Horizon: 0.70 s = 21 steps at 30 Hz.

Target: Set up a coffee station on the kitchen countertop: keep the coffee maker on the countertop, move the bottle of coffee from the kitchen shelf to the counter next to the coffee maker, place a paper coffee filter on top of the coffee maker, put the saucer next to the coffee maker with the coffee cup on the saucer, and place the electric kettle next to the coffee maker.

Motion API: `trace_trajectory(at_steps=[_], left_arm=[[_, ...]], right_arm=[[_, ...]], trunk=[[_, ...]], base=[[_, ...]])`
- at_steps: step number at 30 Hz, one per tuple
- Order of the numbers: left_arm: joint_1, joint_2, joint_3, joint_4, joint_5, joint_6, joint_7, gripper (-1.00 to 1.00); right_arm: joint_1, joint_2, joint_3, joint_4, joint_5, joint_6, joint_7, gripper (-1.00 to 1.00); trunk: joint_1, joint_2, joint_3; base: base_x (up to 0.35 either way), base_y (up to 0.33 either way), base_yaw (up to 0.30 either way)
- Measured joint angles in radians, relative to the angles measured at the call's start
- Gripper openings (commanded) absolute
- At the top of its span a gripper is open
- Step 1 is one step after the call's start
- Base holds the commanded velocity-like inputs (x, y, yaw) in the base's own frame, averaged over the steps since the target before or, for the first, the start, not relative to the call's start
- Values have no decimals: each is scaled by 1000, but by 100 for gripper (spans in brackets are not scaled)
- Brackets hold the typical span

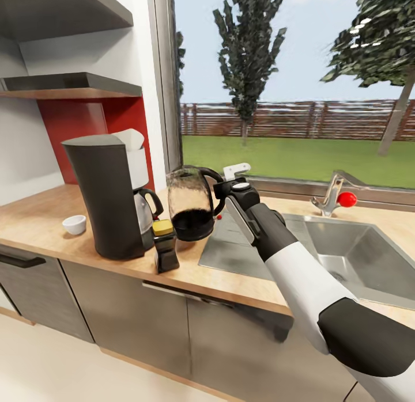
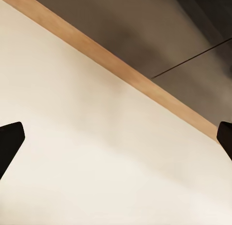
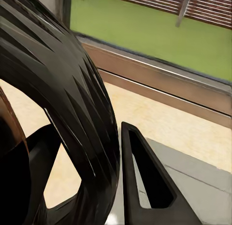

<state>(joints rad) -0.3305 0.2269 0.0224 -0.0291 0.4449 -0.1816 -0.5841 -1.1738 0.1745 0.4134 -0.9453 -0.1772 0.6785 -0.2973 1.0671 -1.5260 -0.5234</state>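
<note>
Head view runs along the kitchen countertop, a light wood worktop over dark cabinets. At its left end sits the coffee cup, small and white, with no saucer under it that I can make out. Next comes the coffee maker, a tall dark drum with the paper coffee filter lying white on its top. Just in front of it, near the counter edge, stands the bottle of coffee, dark with a yellow cap. Right of that is the electric kettle, a glass jug tilted slightly, its black base at the counter surface beside the steel sink; whether it rests there or hangs just above I cannot tell. The right gripper is closed around the kettle's looped black handle, and the right wrist view confirms it: the ribbed black handle fills the frame with 1 finger pressed beside it. A tap with a red knob stands behind the sink under the window. Left wrist view looks down at pale floor and a cabinet base, with the left gripper spread wide and holding nothing, its 2 fingertips at opposite frame edges.
</note>
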Motion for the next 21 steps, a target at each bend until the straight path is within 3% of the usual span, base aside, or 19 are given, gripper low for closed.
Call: trace_trajectory(at_steps=[7, 11, 21], left_arm=[[0, 0, 0, 0, 0, 0, 0, 100], [0, 0, 0, 0, 0, 0, 0, 100], [0, 0, 0, 0, 0, 0, 0, 100]], right_arm=[[1, 0, 0, 0, 0, 0, 0, -100], [1, 0, 0, 0, 0, 0, 0, -100], [3, 0, -1, 0, 0, -1, 0, -100]], trunk=[[27, -49, -22], [27, -49, -22], [58, -105, -47]], base=[[0, 0, 0], [0, 0, 0], [0, 0, 0]])
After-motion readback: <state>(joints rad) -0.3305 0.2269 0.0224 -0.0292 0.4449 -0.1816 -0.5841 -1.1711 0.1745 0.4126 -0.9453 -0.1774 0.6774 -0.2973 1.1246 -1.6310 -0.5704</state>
